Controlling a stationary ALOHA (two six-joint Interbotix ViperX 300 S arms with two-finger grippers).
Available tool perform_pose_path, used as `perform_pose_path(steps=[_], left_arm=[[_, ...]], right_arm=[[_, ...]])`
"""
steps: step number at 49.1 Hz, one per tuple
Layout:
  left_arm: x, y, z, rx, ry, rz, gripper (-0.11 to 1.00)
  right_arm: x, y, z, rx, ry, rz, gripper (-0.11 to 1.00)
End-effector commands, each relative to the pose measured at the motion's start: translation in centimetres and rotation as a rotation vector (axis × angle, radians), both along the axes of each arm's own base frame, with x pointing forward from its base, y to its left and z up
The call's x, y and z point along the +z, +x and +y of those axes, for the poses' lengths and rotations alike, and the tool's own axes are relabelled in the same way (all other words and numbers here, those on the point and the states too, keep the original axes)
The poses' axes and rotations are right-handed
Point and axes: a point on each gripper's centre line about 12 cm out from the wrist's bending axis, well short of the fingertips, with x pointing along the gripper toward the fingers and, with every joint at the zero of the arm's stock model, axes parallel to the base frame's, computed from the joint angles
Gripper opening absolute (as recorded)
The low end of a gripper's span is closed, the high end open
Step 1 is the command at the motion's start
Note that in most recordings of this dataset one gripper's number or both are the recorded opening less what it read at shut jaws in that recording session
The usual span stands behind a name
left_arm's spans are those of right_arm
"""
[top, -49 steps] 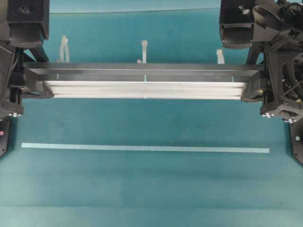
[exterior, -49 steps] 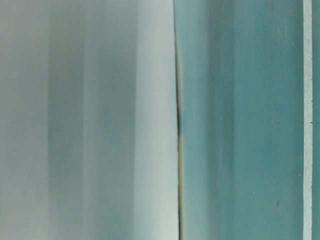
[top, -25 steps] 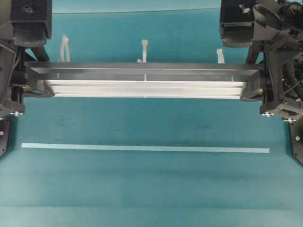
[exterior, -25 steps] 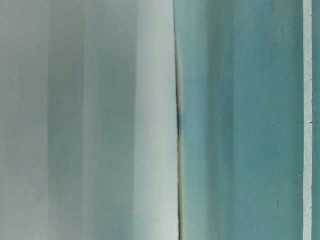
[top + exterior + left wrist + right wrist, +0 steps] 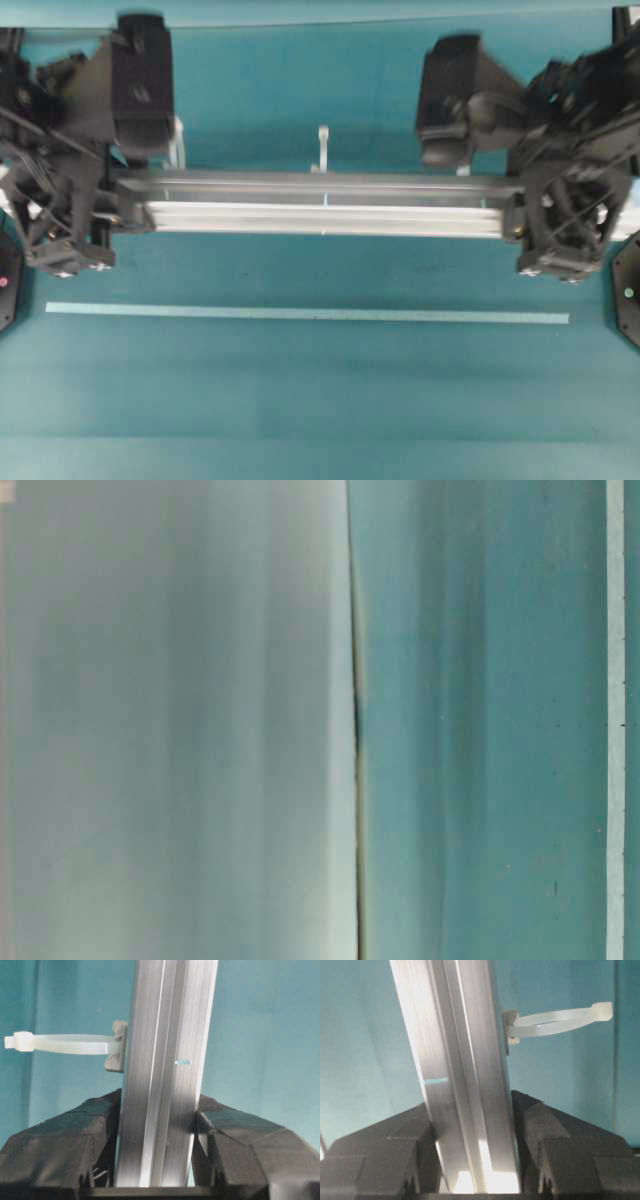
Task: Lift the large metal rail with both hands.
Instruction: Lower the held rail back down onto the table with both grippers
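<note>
The large metal rail, silver with lengthwise grooves, lies crosswise in the overhead view. A white zip tie sticks out from its far side. My left gripper is shut on the rail's left end and my right gripper on its right end. In the left wrist view the rail runs up between the black fingers of the left gripper, with a zip tie on its left. The right wrist view shows the rail clamped by the right gripper, with a zip tie to its right.
A thin pale tape strip lies on the teal table in front of the rail, parallel to it. In the table-level view a blurred pale surface fills the left half, and the strip runs down the right edge.
In the overhead view the rail has shifted toward the tape strip and looks shorter. Both arms have come further into the picture, blurred by motion. Both grips hold.
</note>
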Motion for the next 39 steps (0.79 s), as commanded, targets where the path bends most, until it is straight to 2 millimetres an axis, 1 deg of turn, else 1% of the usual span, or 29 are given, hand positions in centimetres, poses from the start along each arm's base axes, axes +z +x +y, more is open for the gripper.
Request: perform_pose_path(steps=[1,10,23,27,39], left_arm=[[0.0,-1.0,0.8,0.049,0.002,-0.064,0.37],[-3.1,-1.1,0.8,0.047,0.001,-0.054,0.37],[-8.0,-0.7,0.8,0.043,0.0,-0.038,0.37],[-9.3,-0.6,0.8,0.041,0.0,-0.048,0.37],[-12.9,-0.7,0.8,0.04,-0.003,-0.042,0.37]], right_arm=[[-1.4,0.0,0.1,-0.006,0.007,0.02,0.39],[-4.0,0.2,-0.1,-0.011,-0.006,-0.002,0.39],[-8.6,0.3,-0.3,0.012,-0.021,-0.004,0.39],[-10.2,0.3,-0.3,0.015,-0.024,-0.013,0.39],[-13.6,0.6,-0.2,0.004,-0.028,-0.049,0.39]])
